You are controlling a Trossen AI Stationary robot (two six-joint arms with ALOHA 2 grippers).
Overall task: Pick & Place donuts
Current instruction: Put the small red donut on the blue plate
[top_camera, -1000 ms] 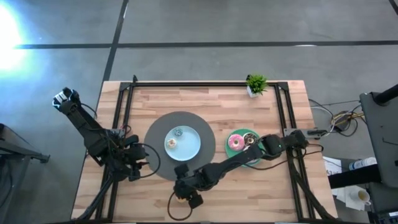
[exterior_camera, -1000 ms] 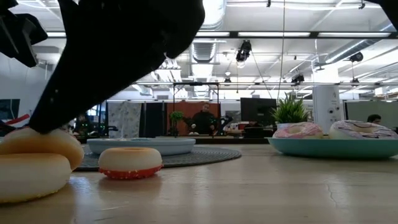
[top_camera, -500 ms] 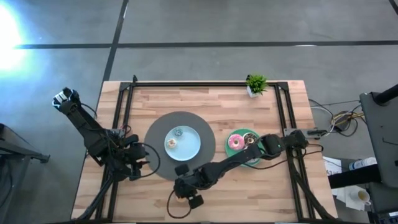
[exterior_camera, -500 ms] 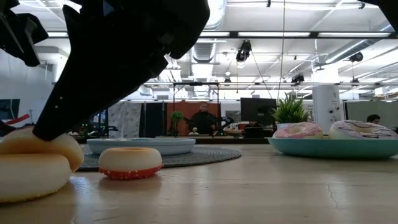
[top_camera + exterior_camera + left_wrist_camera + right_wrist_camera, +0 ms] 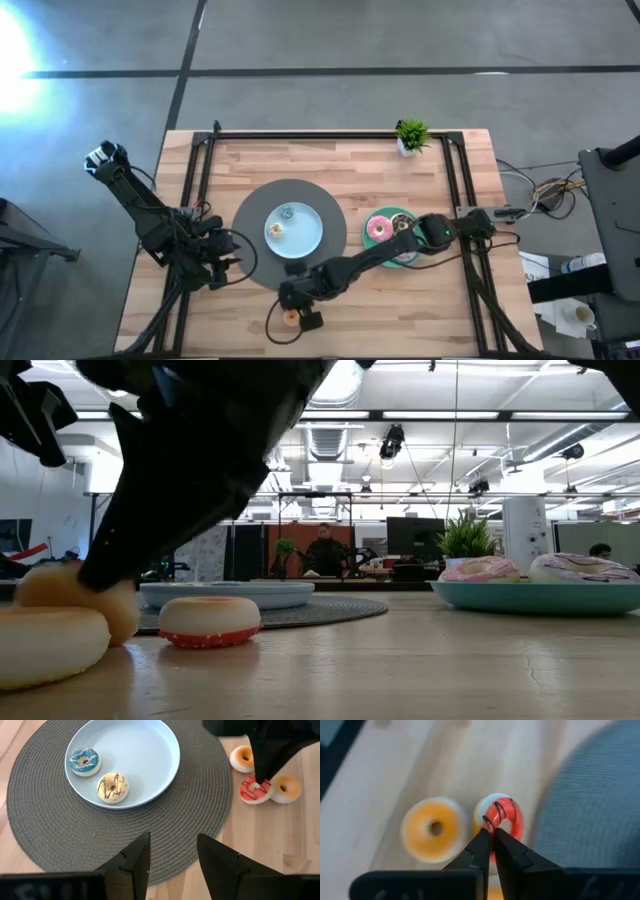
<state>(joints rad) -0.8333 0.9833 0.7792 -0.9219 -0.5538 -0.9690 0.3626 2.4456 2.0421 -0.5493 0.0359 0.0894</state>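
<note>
Three mini donuts lie on the wood near the table's front edge: a red-iced one (image 5: 256,792) between two orange ones (image 5: 242,759) (image 5: 285,789). My right gripper (image 5: 490,826) reaches across from the right, and its shut tips are on the red donut (image 5: 504,820), beside an orange one (image 5: 432,830). My left gripper (image 5: 172,840) waits open at the mat's left side, holding nothing. A blue mini (image 5: 84,761) and a cream drizzled one (image 5: 112,787) lie flat in the light-blue plate (image 5: 145,750). My right gripper touches the red donut's iced top beside its hole (image 5: 496,816) with its shut fingertips, slanting down from the table's right. Whether any of the ring is caught between the fingers, I cannot tell. The donut rests on the table.
The blue plate sits on a round grey mat (image 5: 258,215). A green plate (image 5: 410,258) to its right holds a bright pink donut (image 5: 379,229) and a brown one (image 5: 400,221). A small potted plant (image 5: 411,134) stands at the far edge. Black rails run along both sides.
My right gripper has edged a little toward the table's left over the mini donuts. In the low view the donut under its tip has shifted and now sits tipped instead of flat.
</note>
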